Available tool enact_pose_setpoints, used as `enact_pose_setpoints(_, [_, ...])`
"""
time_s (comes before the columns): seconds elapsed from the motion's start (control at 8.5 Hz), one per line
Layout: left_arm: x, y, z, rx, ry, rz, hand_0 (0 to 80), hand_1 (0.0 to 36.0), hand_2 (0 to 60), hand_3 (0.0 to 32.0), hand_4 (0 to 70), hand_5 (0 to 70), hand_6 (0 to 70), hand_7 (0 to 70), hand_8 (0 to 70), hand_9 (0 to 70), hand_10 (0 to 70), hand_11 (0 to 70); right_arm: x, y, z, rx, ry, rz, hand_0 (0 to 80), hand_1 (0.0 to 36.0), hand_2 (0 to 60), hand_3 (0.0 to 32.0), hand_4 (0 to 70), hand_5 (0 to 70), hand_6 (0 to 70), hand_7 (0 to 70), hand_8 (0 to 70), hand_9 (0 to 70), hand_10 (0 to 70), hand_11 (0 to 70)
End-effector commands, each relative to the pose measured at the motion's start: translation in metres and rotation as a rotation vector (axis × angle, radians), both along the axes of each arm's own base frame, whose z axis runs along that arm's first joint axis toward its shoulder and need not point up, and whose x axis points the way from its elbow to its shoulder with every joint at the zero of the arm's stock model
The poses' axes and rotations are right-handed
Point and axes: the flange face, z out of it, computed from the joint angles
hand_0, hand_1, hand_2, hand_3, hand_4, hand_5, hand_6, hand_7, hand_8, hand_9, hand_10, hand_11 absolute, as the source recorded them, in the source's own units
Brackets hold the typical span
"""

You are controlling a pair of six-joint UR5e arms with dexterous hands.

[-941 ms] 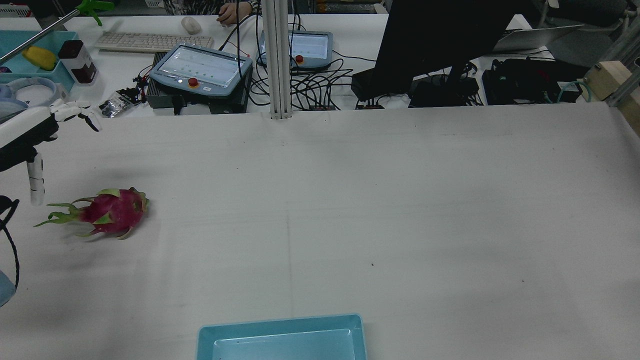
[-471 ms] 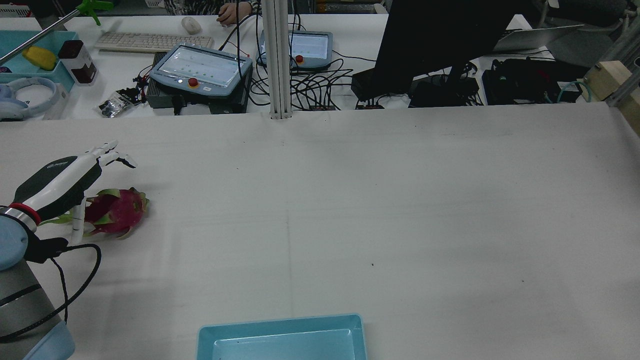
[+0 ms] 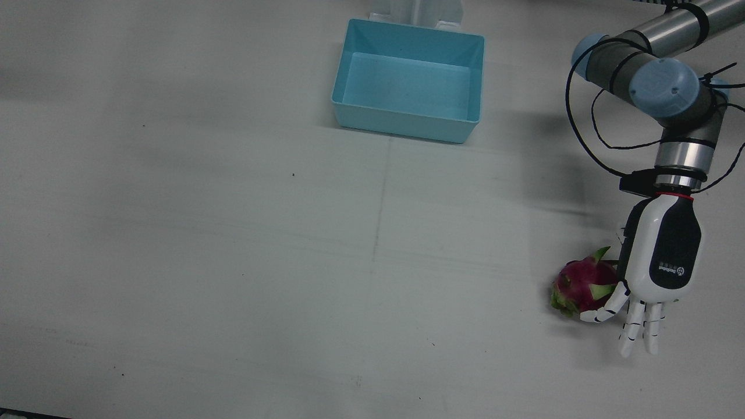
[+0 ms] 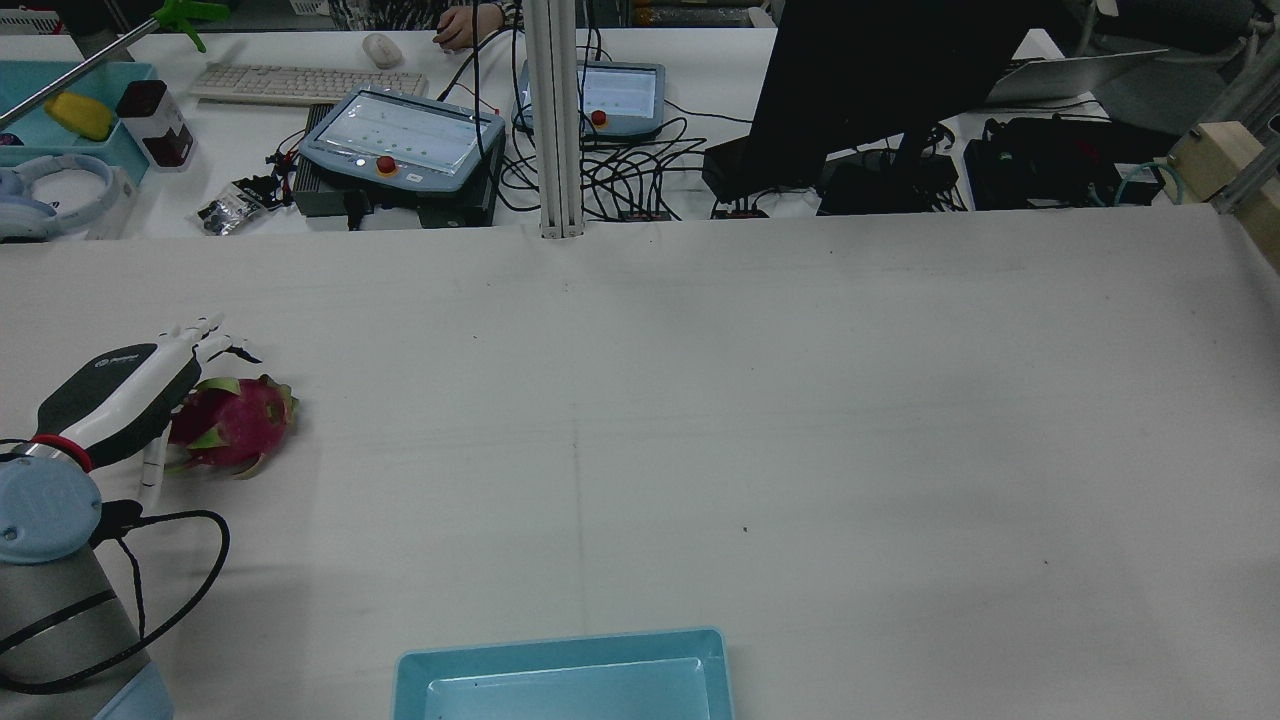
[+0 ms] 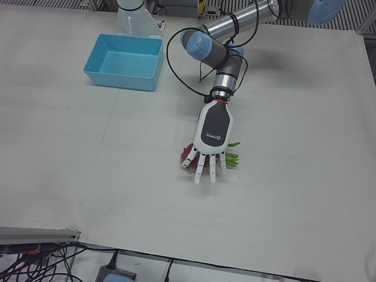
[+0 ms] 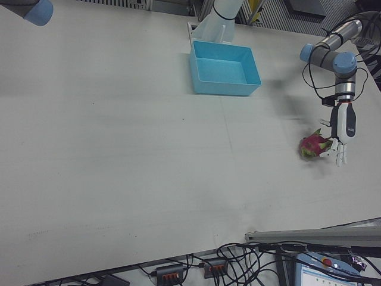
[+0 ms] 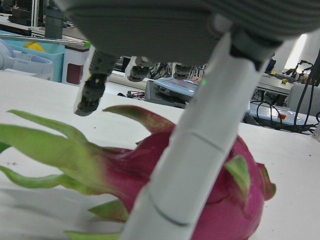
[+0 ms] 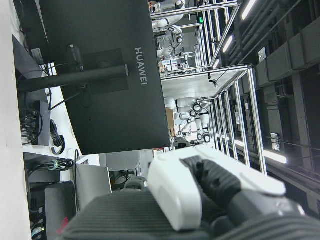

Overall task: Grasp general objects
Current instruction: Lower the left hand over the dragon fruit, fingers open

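The dragon fruit (image 3: 582, 285) is straddled by the open, spread-fingered left hand (image 3: 656, 265), so closing the fingers around it is judged next.

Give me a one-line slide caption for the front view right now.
Left hand lowered over a dragon fruit on the white table, fingers still spread, blue bin waiting empty behind.

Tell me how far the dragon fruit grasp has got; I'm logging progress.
Done: the left hand is over the dragon fruit, fingers spread past it. In hand: nothing yet; the fruit lies on the table. Left: closing and lifting. The blue bin is empty.
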Motion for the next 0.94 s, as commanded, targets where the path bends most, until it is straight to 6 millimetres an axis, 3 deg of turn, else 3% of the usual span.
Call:
enact_pose_setpoints(0.0, [0.0212,0.0099,0.0134,-0.031,-0.041,0.036,80.0,36.0,3.6,32.0,0.0,33.6,0.0,8.4,8.0,0.2,0.0,0.0,0.0000,-0.0001,-0.0001,-0.001,0.000,0.000,0.0,0.0,0.0,0.0,0.0,0.0,0.0,0.0,0.0,0.0,0.0,0.0])
enact_pose_setpoints(0.82, [0.0239,0.0069,0.0173,-0.032,-0.049,0.018,80.0,36.0,5.9,32.0,0.0,35.6,0.0,8.3,9.0,0.2,0.0,0.1,0.0000,-0.0003,-0.0009,0.001,0.001,0.000,0.0,0.0,0.0,0.0,0.0,0.0,0.0,0.0,0.0,0.0,0.0,0.0])
